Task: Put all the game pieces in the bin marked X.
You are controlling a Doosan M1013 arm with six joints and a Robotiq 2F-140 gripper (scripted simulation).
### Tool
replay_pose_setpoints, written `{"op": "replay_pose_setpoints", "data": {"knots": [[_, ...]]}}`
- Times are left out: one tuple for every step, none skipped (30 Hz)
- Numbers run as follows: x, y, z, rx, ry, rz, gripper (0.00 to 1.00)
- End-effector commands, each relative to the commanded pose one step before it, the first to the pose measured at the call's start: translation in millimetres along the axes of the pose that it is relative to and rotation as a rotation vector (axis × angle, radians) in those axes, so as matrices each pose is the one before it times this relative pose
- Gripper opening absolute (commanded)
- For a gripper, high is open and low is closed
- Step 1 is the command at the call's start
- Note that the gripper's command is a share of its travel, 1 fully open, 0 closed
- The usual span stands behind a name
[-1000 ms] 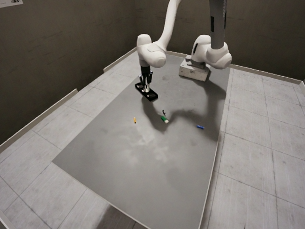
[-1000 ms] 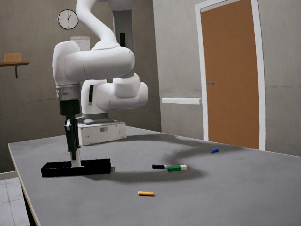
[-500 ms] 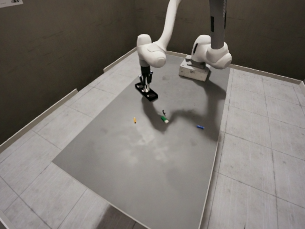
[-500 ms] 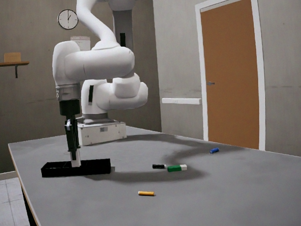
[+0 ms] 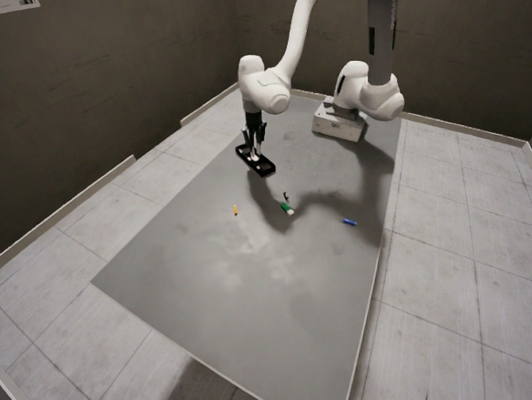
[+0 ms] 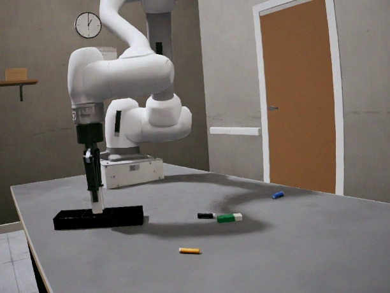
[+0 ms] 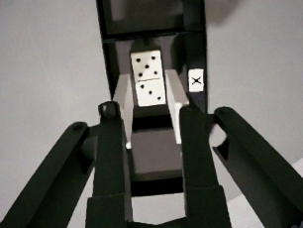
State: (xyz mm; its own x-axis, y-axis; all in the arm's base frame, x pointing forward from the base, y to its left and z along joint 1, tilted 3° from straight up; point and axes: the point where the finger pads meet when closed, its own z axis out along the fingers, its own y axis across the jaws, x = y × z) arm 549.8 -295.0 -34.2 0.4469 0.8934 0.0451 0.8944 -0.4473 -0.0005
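From the wrist view I see my slim black two-finger gripper [image 5: 255,159] [image 6: 97,213] [image 7: 149,87] parted, holding nothing, its pale tips flanking the lower end of the white rectangular dotted domino [image 7: 149,78], upper centre, long axis running up-frame between them.

Gripper [image 5: 256,157] [image 6: 97,211] [image 7: 149,87] pointing down, fingers parted narrowly.

A black X stands on the white label [image 7: 196,80] of the black bin [image 7: 204,55].

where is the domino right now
The domino lies in the black bin's middle compartment, beside the X label, with the tips of the jaws around it in the wrist view.
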Motion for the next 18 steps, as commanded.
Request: {"op": "replay_pose_setpoints", "data": {"knots": [[0.05,0.52,-4.09,-0.00125,0.00023,0.00013,0.27],[0.00,0.00,-1.33,0.00000,0.00000,0.00000,0.27],[0.00,0.00,-1.33,0.00000,0.00000,0.00000,0.27],[0.00,0.00,-1.33,0.00000,0.00000,0.00000,0.27],[0.00,0.00,-1.33,0.00000,0.00000,0.00000,0.27],[0.00,0.00,-1.33,0.00000,0.00000,0.00000,0.27],[0.00,0.00,0.00,0.00000,0.00000,0.00000,0.27],[0.00,0.00,0.00,0.00000,0.00000,0.00000,0.27],[0.00,-0.01,-4.98,-0.00001,0.00000,0.00000,0.27],[0.00,0.03,-5.06,0.00002,0.00001,0.00000,0.27],[0.00,0.00,-0.73,0.00000,0.00000,0.00000,0.27],[0.00,-0.03,0.05,-0.00002,0.00000,0.00000,0.27],[0.15,0.10,-0.04,0.00002,0.00001,0.00000,0.27],[0.00,0.00,-0.01,0.00000,0.00000,0.00000,0.27],[-0.07,-0.03,0.03,-0.00016,-0.00005,-0.00003,0.27],[0.07,0.01,-3.99,0.00014,0.00005,0.00003,1.00],[0.00,0.02,-4.05,0.00002,0.00001,0.00000,1.00],[0.00,0.00,-4.00,0.00000,0.00000,0.00000,1.00]]}}
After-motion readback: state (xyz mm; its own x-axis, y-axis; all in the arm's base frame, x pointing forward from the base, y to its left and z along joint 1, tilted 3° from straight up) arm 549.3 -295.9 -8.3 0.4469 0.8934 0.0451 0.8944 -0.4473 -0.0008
